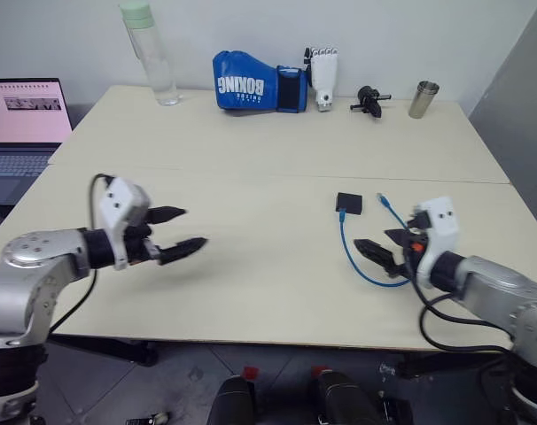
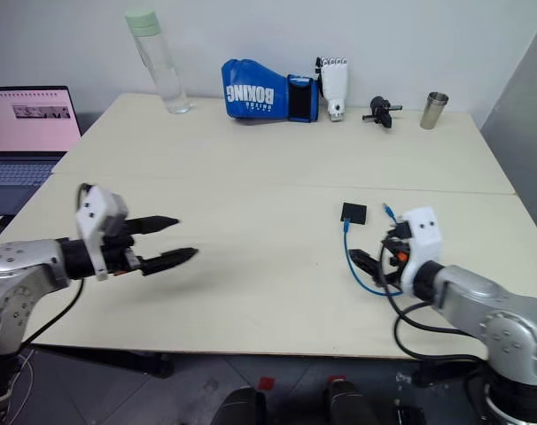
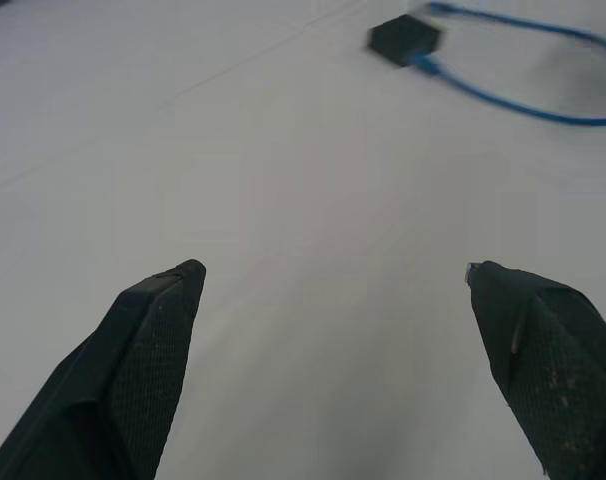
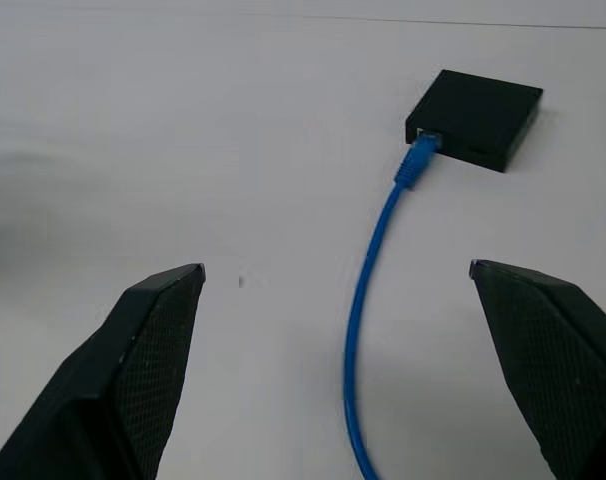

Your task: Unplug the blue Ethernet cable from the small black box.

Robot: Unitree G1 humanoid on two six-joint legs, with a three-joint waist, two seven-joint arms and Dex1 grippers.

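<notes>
1. A laptop (image 1: 20, 124) is sitting at the far left, beside the table (image 1: 251, 142), with its screen lit.
2. My left gripper (image 1: 182, 232) is hovering over the left part of the table, fingers spread wide, holding nothing, pointing toward the middle.
3. A clear bottle (image 1: 151, 53) with a pale green cap is standing upright at the back left.
4. A blue boxing glove (image 1: 255, 85) is lying at the back centre, with a white robotic hand (image 1: 322, 75) standing just beside it on its right.
5. The small black box (image 4: 476, 118) is lying flat on the table right of centre, well apart from my left gripper.
6. The blue Ethernet cable (image 4: 368, 290) is plugged into the box's near edge, looping toward me, its free end lying on the table right of the box.
7. My right gripper (image 1: 385, 245) is hovering near the cable loop, jaws fully apart, gripping nothing.
8. A small black part (image 1: 369, 99) and a metal cup (image 1: 423, 98) are sitting at the back right.
</notes>
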